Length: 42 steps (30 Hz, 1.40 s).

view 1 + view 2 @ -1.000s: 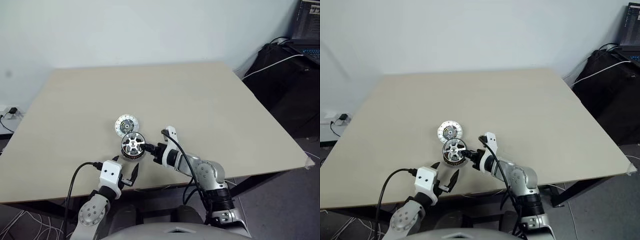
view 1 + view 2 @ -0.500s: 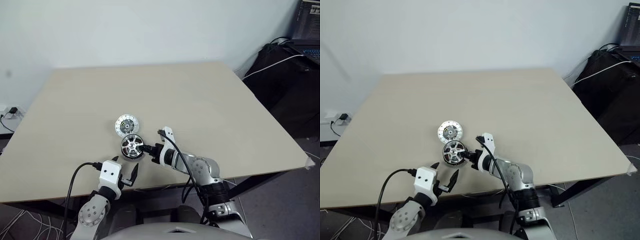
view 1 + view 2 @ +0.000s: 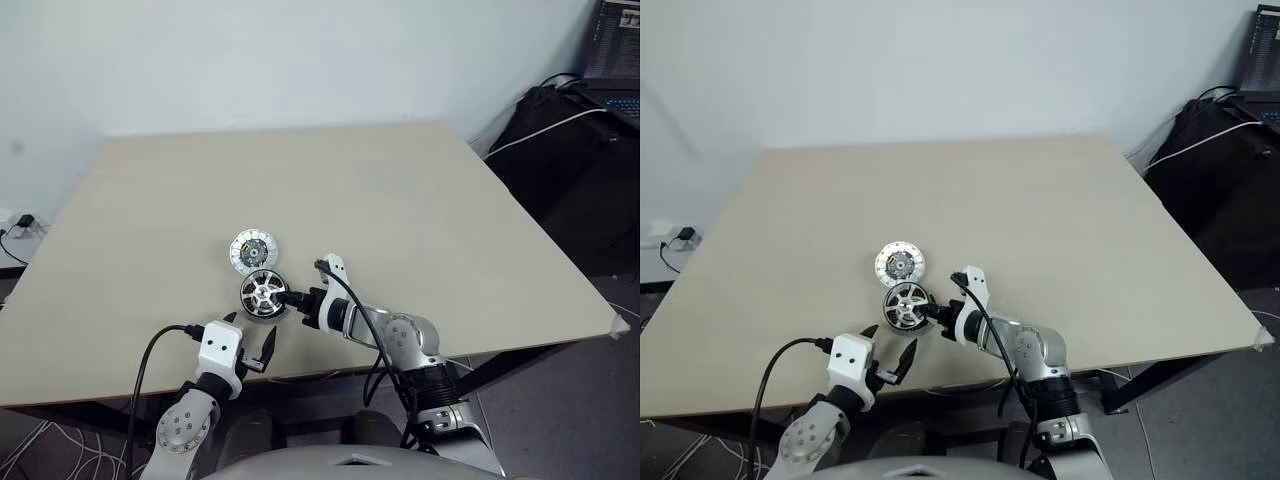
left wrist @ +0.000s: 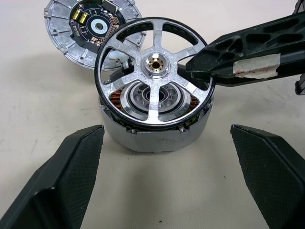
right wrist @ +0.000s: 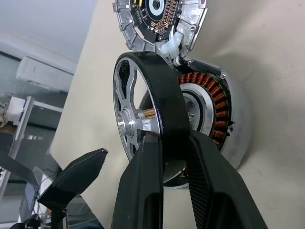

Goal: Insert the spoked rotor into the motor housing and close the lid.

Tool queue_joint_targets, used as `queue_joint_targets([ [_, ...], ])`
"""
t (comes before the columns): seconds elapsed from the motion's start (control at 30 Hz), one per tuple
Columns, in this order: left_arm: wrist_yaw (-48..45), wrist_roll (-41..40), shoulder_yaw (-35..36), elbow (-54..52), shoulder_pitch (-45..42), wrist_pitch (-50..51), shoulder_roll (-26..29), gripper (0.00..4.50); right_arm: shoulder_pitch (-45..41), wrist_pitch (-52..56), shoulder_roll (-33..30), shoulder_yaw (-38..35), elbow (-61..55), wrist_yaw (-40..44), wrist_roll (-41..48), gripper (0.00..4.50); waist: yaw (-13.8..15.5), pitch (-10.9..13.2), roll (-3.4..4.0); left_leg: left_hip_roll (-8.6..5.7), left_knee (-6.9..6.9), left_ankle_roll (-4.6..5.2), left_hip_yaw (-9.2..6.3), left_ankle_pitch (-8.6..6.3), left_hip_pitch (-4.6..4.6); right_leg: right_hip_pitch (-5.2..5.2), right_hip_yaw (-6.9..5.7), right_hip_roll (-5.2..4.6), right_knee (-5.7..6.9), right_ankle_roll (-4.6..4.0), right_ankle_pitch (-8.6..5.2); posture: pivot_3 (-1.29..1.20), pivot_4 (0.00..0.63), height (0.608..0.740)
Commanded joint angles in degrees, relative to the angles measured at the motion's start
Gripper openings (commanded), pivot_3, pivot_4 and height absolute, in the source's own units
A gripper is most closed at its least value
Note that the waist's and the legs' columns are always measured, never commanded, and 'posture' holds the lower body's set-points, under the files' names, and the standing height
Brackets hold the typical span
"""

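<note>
We hold the spoked rotor (image 4: 155, 78) by its dark rim in our right pincer (image 5: 172, 143), clamped on it just above the motor housing (image 4: 157, 129), which sits on the desk (image 3: 400, 200) at lower centre of the head view. The rotor looks tilted against the copper windings rather than seated flat. Our left pincer (image 3: 250, 345) hangs wide open and empty near the desk's front edge. The lid (image 4: 90, 29) lies open, touching the housing at upper left of the left wrist view. If we press down while tilted, the hub shaft may miss the centre bore and jam, or the magnets may snatch the rotor sideways; the unbraced housing could also slide
</note>
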Motion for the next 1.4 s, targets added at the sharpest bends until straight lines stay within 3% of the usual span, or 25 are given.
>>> queue_joint_targets([
  [0.03, -0.1, -0.2, -0.3, -1.9, -0.4, -0.7, -0.1, 4.50, -0.7, 0.2, 4.5, -0.7, -2.0, -0.1, 1.7, 0.37, 0.0, 0.0, 0.00, 0.00, 0.00, 0.00, 0.00, 0.00, 0.00, 0.00, 0.00, 0.00, 0.00, 0.00, 0.00, 0.00, 0.000, 0.740],
  [0.23, 0.2, 0.1, -0.8, -2.5, -0.6, 0.0, -0.4, 4.50, -1.1, -0.4, 4.8, -0.8, -0.5, -1.0, 1.1, 0.37, 0.0, 0.0, 0.00, 0.00, 0.00, 0.00, 0.00, 0.00, 0.00, 0.00, 0.00, 0.00, 0.00, 0.00, 0.00, 0.00, 0.000, 0.740],
  [0.63, 0.3, -0.2, -0.7, -3.3, -0.4, 0.4, -0.2, 4.50, -1.1, -1.4, 4.3, -0.2, -1.3, -1.2, 1.3, 4.24, 0.0, 0.0, 0.00, 0.00, 0.00, 0.00, -0.01, 0.00, 0.03, 0.01, 0.00, -0.02, 0.01, 0.14, -0.07, 0.00, 0.000, 0.740],
  [0.97, 0.0, -0.6, -0.3, -3.2, -0.5, 0.4, 0.1, 4.50, -0.1, -6.4, 1.3, 2.1, -7.1, -3.6, -5.3, 4.24, 0.0, 0.0, 0.01, 0.00, -0.04, 0.00, -0.01, 0.00, -0.02, -0.03, 0.00, -0.02, -0.03, 0.05, -0.04, 0.00, 0.000, 0.740],
  [1.07, -0.3, -0.7, 0.0, -2.7, -0.7, 0.1, 0.2, 4.50, 0.1, -8.6, 0.3, 3.5, -8.5, -2.1, -7.3, 3.64, 0.0, 0.0, 0.00, 0.00, -0.03, 0.00, 0.00, 0.00, -0.08, -0.07, 0.00, -0.02, -0.04, -0.02, 0.01, 0.00, 0.000, 0.740],
  [1.13, -0.3, -0.7, 0.0, -2.4, -0.8, 0.0, 0.2, 4.50, 0.2, -11.3, -0.9, 5.8, -9.1, -0.3, -9.9, 3.01, 0.0, 0.0, 0.00, 0.00, -0.03, 0.00, 0.00, 0.00, -0.07, -0.07, -0.01, -0.01, -0.04, 0.00, 0.00, 0.00, 0.000, 0.740],
  [1.27, -0.4, -0.5, 0.0, -1.7, -0.9, -0.6, 0.1, 4.50, -0.5, -24.5, -7.4, 19.0, -8.8, 2.8, -25.1, 1.68, 0.0, 0.0, -0.03, 0.00, -0.01, 0.00, 0.00, 0.00, -0.05, -0.04, -0.02, -0.01, -0.04, 0.16, -0.10, 0.00, 0.000, 0.740],
  [1.4, -0.6, -0.4, 0.0, -0.9, -0.9, -1.3, 0.2, 4.50, -1.4, -27.8, -6.7, 22.4, -5.3, 4.9, -28.8, 0.32, -0.1, 0.1, -0.12, 0.01, 0.01, -0.01, 0.00, 0.00, -0.03, -0.04, -0.03, 0.02, -0.02, 0.16, -0.10, 0.00, 0.000, 0.740],
])
